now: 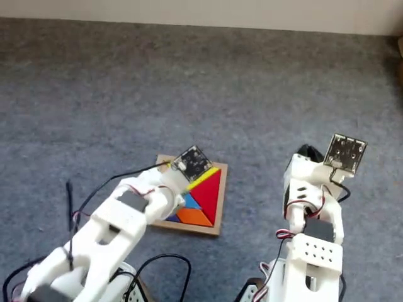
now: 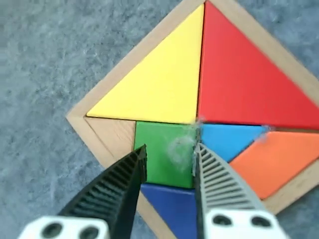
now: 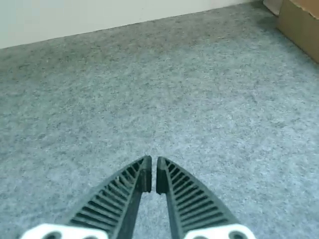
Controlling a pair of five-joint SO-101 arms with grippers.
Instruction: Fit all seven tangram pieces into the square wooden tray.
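The square wooden tray (image 2: 79, 118) lies on the carpet, seen also in the high view as the tray (image 1: 192, 228) under my left arm (image 1: 126, 217). In it lie a yellow triangle (image 2: 159, 84), a red triangle (image 2: 244, 79), a green square (image 2: 162, 144), a light blue triangle (image 2: 227, 139), an orange parallelogram (image 2: 276, 162) and a dark blue triangle (image 2: 169, 204). Bare wood (image 2: 112, 134) shows in a triangular gap beside the green square. My left gripper (image 2: 169, 152) is open just above the green square, one finger near each side. My right gripper (image 3: 153, 174) is shut over bare carpet.
Grey carpet (image 1: 189, 88) covers the whole work area, with a pale wall base along the far edge. The right arm (image 1: 312, 207) stands apart to the right of the tray. A cardboard box corner (image 3: 299, 22) sits far off.
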